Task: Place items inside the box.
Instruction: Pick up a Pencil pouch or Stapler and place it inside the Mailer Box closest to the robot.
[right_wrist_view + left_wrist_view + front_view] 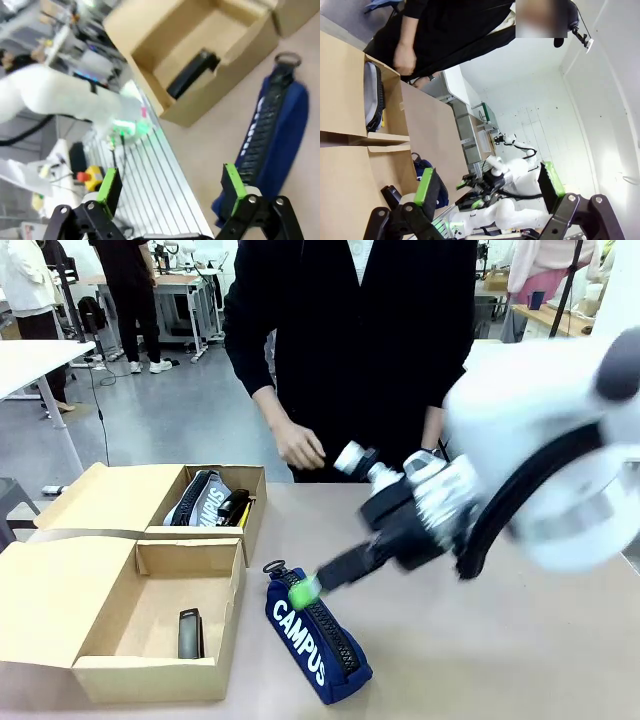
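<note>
A navy pencil case with white "CAMPUS" lettering lies on the table to the right of the box. The box is open, its lid flap spread to the left, and a black stapler lies inside it. My right gripper, blurred by motion, hangs well above the table. In the right wrist view that gripper stands open and empty, with the case to its right and the box with the stapler beyond. My left gripper is open and empty, above the table.
Behind the near box stands a second open cardboard box holding a grey-black pencil case and some small dark and yellow things. A person in black stands at the far edge, one hand over the table. The bare tabletop stretches to the right.
</note>
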Controlling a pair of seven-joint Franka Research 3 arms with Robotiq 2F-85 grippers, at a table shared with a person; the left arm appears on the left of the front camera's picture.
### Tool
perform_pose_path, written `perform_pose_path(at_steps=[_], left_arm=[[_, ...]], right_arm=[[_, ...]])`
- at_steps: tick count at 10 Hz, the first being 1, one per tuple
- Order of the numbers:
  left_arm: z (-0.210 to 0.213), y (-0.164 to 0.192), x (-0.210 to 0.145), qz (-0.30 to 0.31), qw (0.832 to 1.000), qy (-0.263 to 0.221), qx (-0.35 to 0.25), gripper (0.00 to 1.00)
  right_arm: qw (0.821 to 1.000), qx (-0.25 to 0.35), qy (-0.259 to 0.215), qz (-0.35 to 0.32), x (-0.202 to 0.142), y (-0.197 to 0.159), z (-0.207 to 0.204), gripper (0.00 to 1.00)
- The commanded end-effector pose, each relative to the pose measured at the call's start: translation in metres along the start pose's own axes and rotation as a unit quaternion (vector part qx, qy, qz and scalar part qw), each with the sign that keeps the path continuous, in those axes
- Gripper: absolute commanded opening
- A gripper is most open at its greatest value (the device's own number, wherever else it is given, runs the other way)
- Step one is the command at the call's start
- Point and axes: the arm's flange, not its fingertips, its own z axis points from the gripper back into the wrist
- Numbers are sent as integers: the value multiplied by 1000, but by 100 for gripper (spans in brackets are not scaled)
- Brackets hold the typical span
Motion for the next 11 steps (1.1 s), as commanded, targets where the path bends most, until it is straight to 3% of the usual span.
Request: perform_pose_path(at_steps=[1,2,3,6,7,11], left_arm=[[0,-1,-1,-10,1000,-6,-10,100],[0,-1,-1,-10,1000,-6,-10,100],[0,-1,-1,-10,1000,-6,-10,100],[0,-1,-1,-10,1000,-6,-10,100],[0,-1,-1,-10,1000,-6,-10,100],[0,-1,-1,-10,1000,-6,-10,100]], right_arm=[[999,-11,-8,-44,-21,-9,-6,100],[996,17,-75,-43,-16,-16,23,100],[1000,-15,14,-10,-9,3,-19,100],[1000,-9,1,-23,-6,-2,-13,100],[995,-65,51,-50,5,3,-14,100],[969,-185,132,-92,41,7,-5,100]])
